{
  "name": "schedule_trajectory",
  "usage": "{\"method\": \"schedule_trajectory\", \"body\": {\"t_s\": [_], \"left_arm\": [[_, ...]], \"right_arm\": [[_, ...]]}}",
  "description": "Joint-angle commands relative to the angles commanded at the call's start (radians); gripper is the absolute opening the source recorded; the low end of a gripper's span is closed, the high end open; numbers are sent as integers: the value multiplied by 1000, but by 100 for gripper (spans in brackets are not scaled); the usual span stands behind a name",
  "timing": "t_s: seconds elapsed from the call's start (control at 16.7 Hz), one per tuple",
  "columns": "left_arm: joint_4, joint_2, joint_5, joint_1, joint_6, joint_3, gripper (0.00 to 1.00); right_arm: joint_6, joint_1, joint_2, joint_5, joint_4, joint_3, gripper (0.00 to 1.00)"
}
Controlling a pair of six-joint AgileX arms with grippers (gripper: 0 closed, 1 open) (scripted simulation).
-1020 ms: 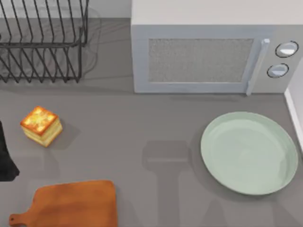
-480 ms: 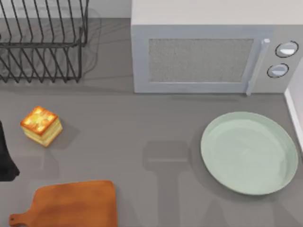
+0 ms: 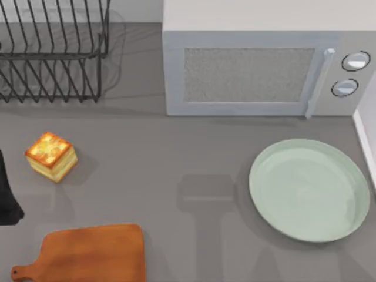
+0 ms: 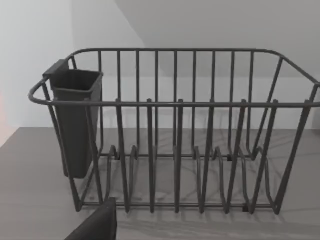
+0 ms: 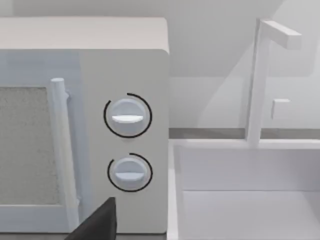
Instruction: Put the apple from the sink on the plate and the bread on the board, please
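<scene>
Nothing is lifted yet — the bread sits just beyond the board, the plate bare. Whether either gripper is released or clenched cannot be told. The bread should be squared up from above — its flat sides taken.

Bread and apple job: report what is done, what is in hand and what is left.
Done: nothing yet. The bread sits on the grey counter, apart from the board, which is bare. The plate is bare too. In hand: nothing; the left arm sits at the counter's left edge. Left: both moves. The sink is at the right, with no apple seen inside from the right wrist view.
</scene>
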Motion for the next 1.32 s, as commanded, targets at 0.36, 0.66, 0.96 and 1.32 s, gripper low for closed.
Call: {"method": "schedule_trajectory", "body": {"t_s": [0.36,0.66,0.96,1.32], "left_arm": [[0,0,0,0,0,0,100],[0,0,0,0,0,0,100],[0,0,0,0,0,0,100],[0,0,0,0,0,0,100]], "right_arm": [[-22,-22,146,0,-71,112,100],[-76,-77,494,-1,-246,386,100],[-149,-150,956,-1,-482,758,100],[-241,-245,1536,0,-781,1230,100]]}}
